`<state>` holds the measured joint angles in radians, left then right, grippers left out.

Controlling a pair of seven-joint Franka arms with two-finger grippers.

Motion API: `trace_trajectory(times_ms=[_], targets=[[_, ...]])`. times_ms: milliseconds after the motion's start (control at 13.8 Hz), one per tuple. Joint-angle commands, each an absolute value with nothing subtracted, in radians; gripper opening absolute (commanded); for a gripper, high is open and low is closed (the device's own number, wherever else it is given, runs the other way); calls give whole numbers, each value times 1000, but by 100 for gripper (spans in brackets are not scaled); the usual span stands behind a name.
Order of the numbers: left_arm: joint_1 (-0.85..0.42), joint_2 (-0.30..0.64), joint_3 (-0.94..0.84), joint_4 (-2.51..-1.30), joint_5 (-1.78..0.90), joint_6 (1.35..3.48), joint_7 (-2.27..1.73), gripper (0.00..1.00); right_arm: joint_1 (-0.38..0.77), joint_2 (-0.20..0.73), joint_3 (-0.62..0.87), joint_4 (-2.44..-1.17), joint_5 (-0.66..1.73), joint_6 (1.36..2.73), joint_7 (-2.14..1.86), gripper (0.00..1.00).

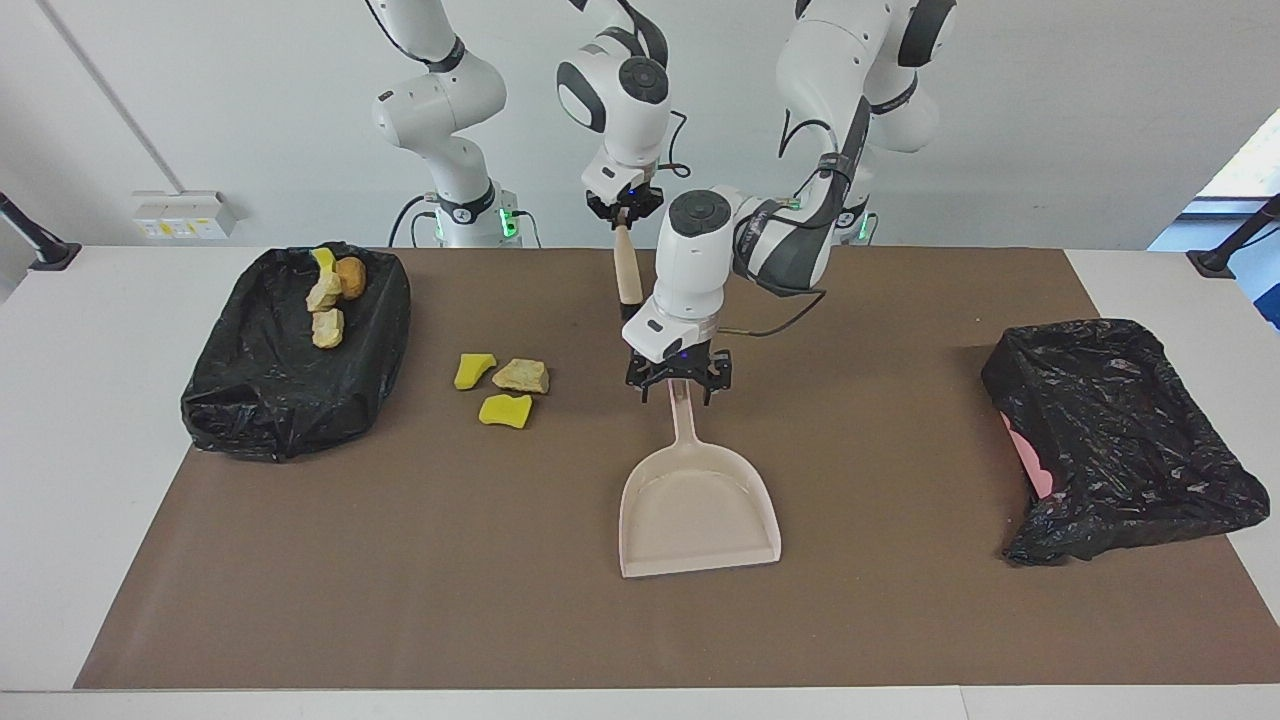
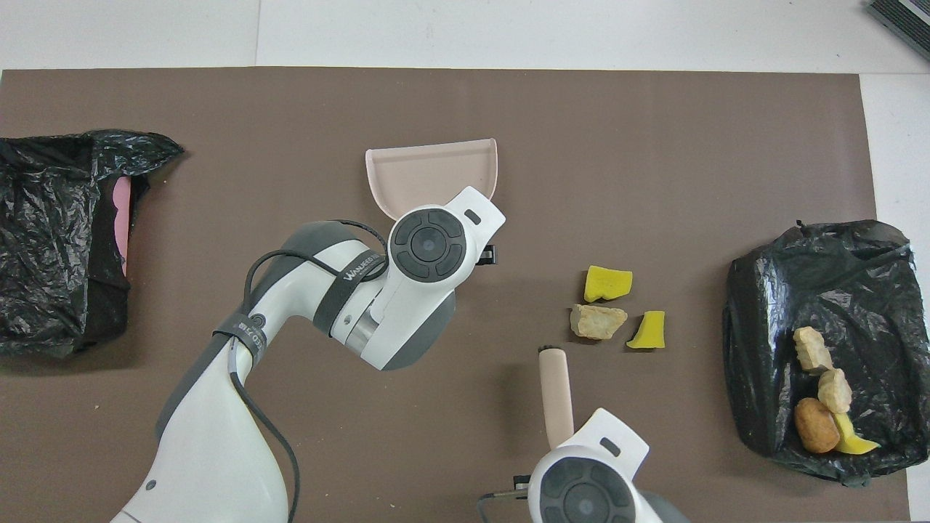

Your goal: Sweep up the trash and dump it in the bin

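Observation:
A beige dustpan lies flat mid-mat, its handle pointing at the robots; it also shows in the overhead view. My left gripper is low over the handle's end, fingers open on either side of it. My right gripper is shut on a tan brush, held in the air over the mat's robot-side edge. Three trash chunks lie on the mat: two yellow and one tan. Several more chunks rest on the black-bagged bin.
The bin with the chunks stands at the right arm's end of the table. A second black-bagged bin with something pink at its edge stands at the left arm's end. A brown mat covers the table.

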<state>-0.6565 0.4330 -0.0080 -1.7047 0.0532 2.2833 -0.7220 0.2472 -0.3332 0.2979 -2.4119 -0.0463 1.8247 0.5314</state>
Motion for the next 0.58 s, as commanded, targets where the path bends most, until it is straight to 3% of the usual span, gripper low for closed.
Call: trace_trajectory(times_ms=[0,72,145,217,361,506], targets=[[-640,437,-11,-1709,63,2299,-739,86,140,-324,313,-2430,-159,1885,464,0],[-635,437,-11,-1707,63,2299,-730,70,88,-315,313,-2436,-167,1920,410,0],[-634,437,-9,-1707,63,2299,-729,47,10,-314,313,-2460,-182,1966,320,0],[-632,437,-9,-1707,63,2298,-727,35,-59,-310,314,-2477,-186,2008,234,0],[-632,437,-9,-1707,64,2290,-713,30,-113,-284,314,-2480,-190,2019,129,0],[-632,433,-8,-1707,64,2273,-660,15,-121,-230,314,-2480,-199,2028,117,0]])
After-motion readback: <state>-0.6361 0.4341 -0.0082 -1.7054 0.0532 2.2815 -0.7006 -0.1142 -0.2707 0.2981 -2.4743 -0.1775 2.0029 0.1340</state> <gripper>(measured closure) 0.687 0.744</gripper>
